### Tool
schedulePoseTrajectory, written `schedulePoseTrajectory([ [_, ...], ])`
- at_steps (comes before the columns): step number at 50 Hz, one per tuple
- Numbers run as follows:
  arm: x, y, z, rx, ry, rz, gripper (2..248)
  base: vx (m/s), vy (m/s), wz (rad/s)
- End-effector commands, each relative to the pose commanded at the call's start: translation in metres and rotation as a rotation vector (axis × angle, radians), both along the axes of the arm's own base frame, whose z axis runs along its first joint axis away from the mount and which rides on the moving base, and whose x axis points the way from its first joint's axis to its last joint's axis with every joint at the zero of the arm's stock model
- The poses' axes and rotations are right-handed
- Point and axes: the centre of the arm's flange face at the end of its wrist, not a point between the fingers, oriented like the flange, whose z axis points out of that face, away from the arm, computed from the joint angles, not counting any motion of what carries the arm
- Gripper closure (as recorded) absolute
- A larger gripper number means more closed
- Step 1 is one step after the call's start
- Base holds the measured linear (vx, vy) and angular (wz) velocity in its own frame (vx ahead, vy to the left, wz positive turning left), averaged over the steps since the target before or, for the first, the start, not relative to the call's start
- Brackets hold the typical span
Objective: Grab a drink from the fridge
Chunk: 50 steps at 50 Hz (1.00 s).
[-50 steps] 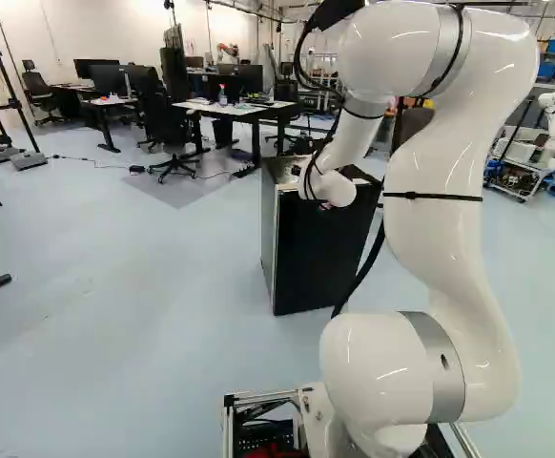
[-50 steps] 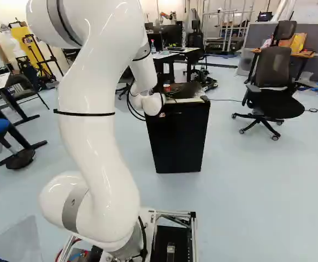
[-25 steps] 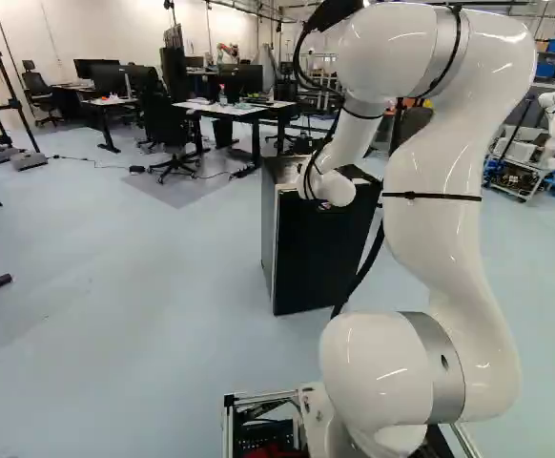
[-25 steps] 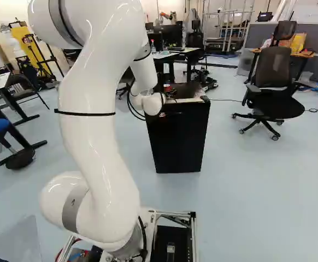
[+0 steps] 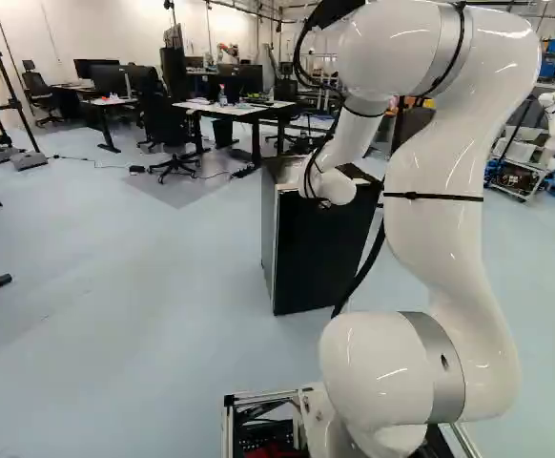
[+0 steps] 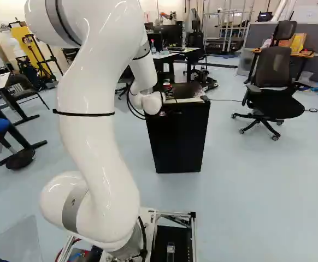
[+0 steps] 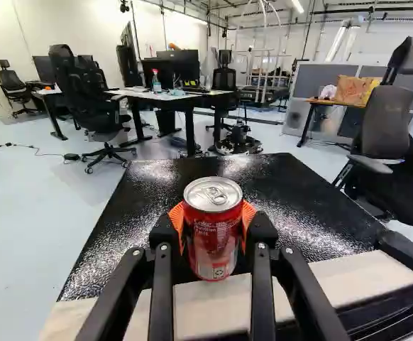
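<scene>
While the white arm (image 5: pixel 440 191) is reaching to the black fridge (image 6: pixel 178 142), its 2 orange-padded fingers (image 7: pixel 249 215) are gripping 1 red can (image 7: pixel 213 238) at the fridge's top, upper middle of the right base view.

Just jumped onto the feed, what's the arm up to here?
The white arm holds a red drink can upright, its jaws closed on it with an orange pad against either side. The can is at the top of the small black fridge; whether it rests there or is just clear of it, I can't tell. The grab itself looks made.
</scene>
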Motion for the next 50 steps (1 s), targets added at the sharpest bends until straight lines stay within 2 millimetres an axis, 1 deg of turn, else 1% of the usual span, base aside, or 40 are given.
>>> schedulePoseTrajectory([
  [24, -0.001, 0.0, 0.027, -0.007, -0.046, 0.0, 152, 0.0, 0.0, 0.0],
  [38, -0.002, 0.001, 0.027, -0.007, -0.045, 0.0, 152, 0.0, 0.0, 0.0],
  [50, -0.007, 0.003, 0.028, -0.005, -0.041, 0.002, 152, 0.0, 0.0, 0.0],
])
